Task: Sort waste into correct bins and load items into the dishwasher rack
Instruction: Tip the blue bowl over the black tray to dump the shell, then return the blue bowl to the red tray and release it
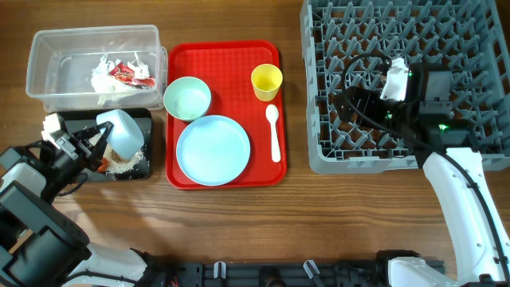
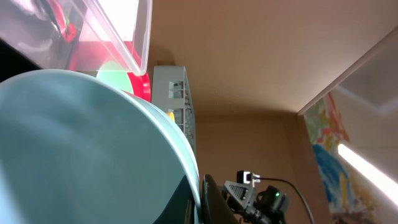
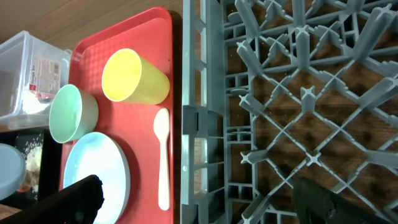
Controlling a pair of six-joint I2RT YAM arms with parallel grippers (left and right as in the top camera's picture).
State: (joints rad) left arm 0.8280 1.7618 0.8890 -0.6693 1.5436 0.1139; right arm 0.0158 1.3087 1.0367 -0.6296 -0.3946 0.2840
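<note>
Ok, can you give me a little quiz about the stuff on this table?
1. True or false: the yellow cup is on the red tray.
2. Which holds the red wrapper: A the clear tub, B the black tray, C the grey rack?
3. Fill in: the left tool grips a light blue ____.
Key: 1 true; 2 A; 3 bowl.

Grey plastic rack (image 1: 358,24), glossy red tray (image 1: 231,72), clear plastic tub (image 1: 48,72), all on matt wood-grain table (image 1: 239,231).
</note>
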